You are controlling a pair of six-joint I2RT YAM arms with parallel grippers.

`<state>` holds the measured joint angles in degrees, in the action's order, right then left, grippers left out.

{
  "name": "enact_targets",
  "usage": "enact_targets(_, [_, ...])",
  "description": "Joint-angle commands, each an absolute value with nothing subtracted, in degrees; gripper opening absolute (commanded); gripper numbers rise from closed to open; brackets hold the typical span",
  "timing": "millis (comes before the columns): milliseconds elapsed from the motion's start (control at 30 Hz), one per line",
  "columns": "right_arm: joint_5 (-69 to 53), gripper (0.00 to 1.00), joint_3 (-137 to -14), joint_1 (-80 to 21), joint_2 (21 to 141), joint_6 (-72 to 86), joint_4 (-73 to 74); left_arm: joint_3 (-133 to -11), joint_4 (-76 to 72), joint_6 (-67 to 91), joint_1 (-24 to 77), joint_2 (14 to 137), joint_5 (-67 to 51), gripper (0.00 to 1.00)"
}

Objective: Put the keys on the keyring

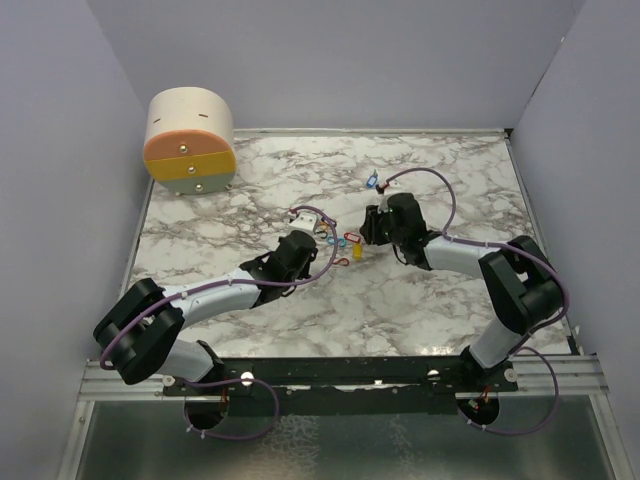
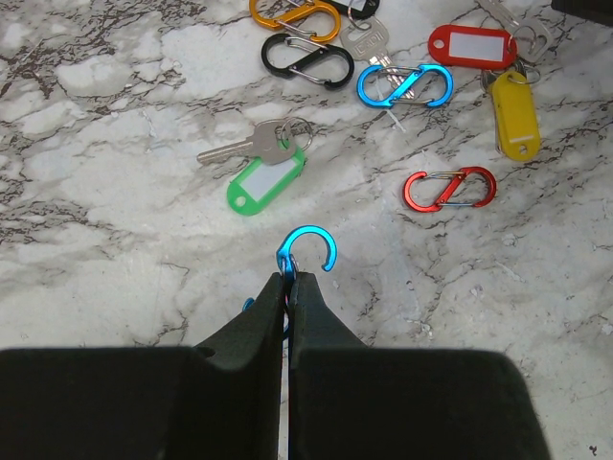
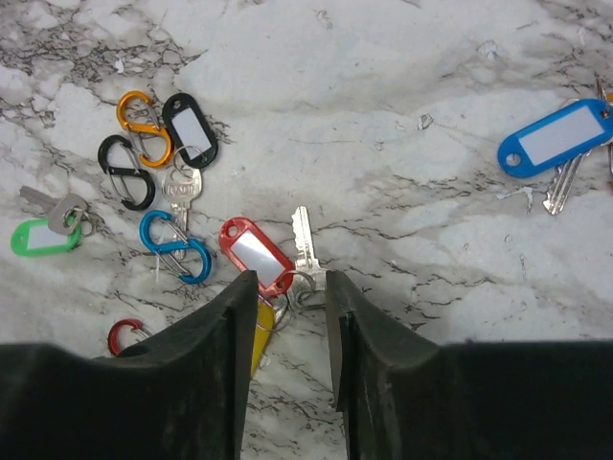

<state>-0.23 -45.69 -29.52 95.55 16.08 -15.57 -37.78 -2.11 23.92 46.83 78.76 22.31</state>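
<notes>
Marble-patterned surface [image 1: 420, 300] under grey walls carries everything; the red key [image 3: 254, 251] near its middle serves as the marker. Far left of the red key, back by the wall, sits a round box [image 1: 190, 140], out of the work. On the left arm's side of the red key, the left jaws are closed on the held clip [image 2: 306, 251], whose open blue hook sticks out ahead. The green key [image 2: 257, 182] lies just beyond that hook, apart from it. Between there and the red key lie an orange clip [image 2: 295, 16], a black clip [image 2: 306, 59], a loose blue clip [image 2: 405, 85] and a red clip [image 2: 449, 189]. The right jaws stand parted and empty at the red key's ring end, where the yellow key [image 2: 515, 117] touches it, partly hidden behind them. The step looks like picking up the red key for the hook: best to pinch the plastic tag alone, leave the ring free, and see that the yellow key does not ride along. Well behind the red key lies the blue key [image 3: 554, 140].
</notes>
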Motion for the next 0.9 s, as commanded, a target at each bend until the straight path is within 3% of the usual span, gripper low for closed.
enact_targets(0, [-0.4,0.41,-47.0,-29.4,96.2,14.6,-13.5,-37.3,-3.0,24.6,46.6,77.5,21.3,0.0])
enact_targets(133, [-1.8,0.45,-48.3,-29.4,97.8,13.8,-13.4,-37.2,-2.9,24.6,46.6,77.1,21.4,0.0])
enact_targets(467, [-4.5,0.46,-50.1,-29.3,100.0,13.6,-11.9,-37.3,-2.8,24.6,46.6,77.5,21.4,0.0])
enact_targets(867, [-6.6,0.46,-46.1,-29.4,94.5,21.9,-6.9,-37.4,-3.0,24.4,46.6,77.4,21.4,0.0])
